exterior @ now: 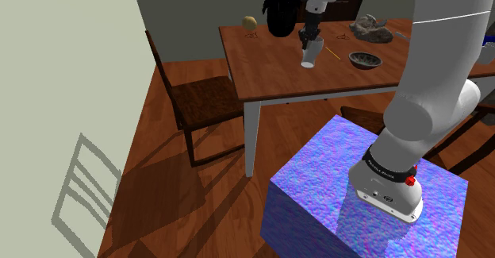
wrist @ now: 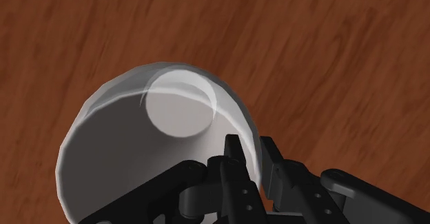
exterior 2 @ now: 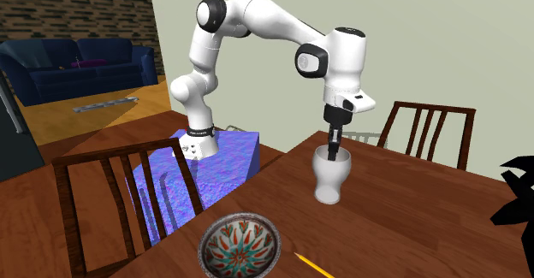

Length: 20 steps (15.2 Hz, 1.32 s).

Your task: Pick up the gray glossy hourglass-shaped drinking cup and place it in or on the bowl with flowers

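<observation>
The hand (exterior 2: 332, 152) comes down from above onto the cup (exterior 2: 330, 178) and is closed narrow on its rim, at the side nearest the arm. In the wrist view one finger (wrist: 233, 150) lies inside the wall of the cup (wrist: 138, 140) and the other just outside it, clasping the wall between them at the hand (wrist: 249, 147). The cup is pale grey, glossy and waisted, upright over the brown table (exterior 2: 411, 225); whether its base touches the wood I cannot tell. In the second exterior view the flower-patterned bowl (exterior 2: 240, 246) sits on the table at 8 o'clock from the cup, near but apart. In the shoulder view the bowl (exterior: 366, 59) lies at 3 o'clock from the cup (exterior: 310, 56), with a yellow pencil (exterior: 332, 54) between them.
</observation>
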### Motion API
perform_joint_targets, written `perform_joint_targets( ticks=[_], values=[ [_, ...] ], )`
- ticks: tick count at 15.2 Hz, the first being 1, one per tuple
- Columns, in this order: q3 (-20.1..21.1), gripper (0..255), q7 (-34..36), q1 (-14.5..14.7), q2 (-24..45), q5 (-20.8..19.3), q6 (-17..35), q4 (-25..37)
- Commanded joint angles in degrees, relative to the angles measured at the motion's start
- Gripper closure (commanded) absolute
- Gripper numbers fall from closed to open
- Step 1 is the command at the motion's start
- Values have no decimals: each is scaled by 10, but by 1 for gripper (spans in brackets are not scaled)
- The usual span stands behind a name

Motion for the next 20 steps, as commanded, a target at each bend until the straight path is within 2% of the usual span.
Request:
perform_joint_targets(
  ticks=[1,20],
  values=[
    [-1,255,1,0,-2,-2,-7,3],
    [-9,255,18,-1,-36,-20,-137,103]
  ],
)
